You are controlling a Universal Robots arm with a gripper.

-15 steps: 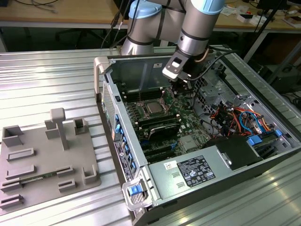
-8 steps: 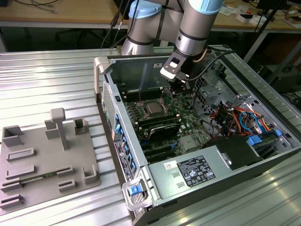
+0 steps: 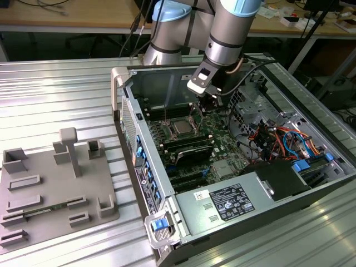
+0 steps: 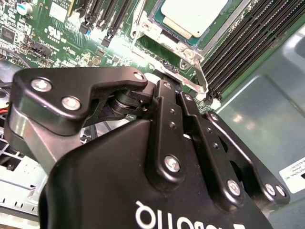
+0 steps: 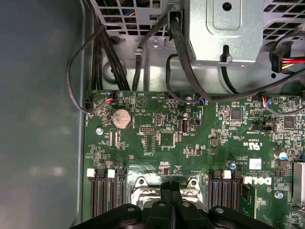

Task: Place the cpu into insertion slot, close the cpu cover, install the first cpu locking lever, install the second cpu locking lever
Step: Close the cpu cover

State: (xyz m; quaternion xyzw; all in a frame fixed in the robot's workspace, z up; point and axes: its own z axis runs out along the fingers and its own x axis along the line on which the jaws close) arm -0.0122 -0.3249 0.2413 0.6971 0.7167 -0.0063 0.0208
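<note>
The cpu [image 3: 182, 127] lies flat in the insertion slot on the green board inside the open computer case. In the second wrist view its silvery-tan face [image 4: 193, 16] shows clear of the silver cpu cover [image 4: 183, 50], which stands open by my fingertips. A thin silver locking lever [image 4: 200, 76] runs along the socket's edge, right by my fingertips. My gripper [image 3: 210, 105] hangs just to the exterior view's right of the socket. Its black fingers are pressed together in both wrist views [image 4: 174, 88] [image 5: 171, 191], with nothing visible between them.
Long black memory slots [image 4: 248, 38] flank the socket on both sides. Black cables [image 5: 176, 57] and a metal drive cage [image 5: 224, 28] stand beyond the board. A grey fixture plate [image 3: 50, 183] lies on the ribbed table at the exterior view's left.
</note>
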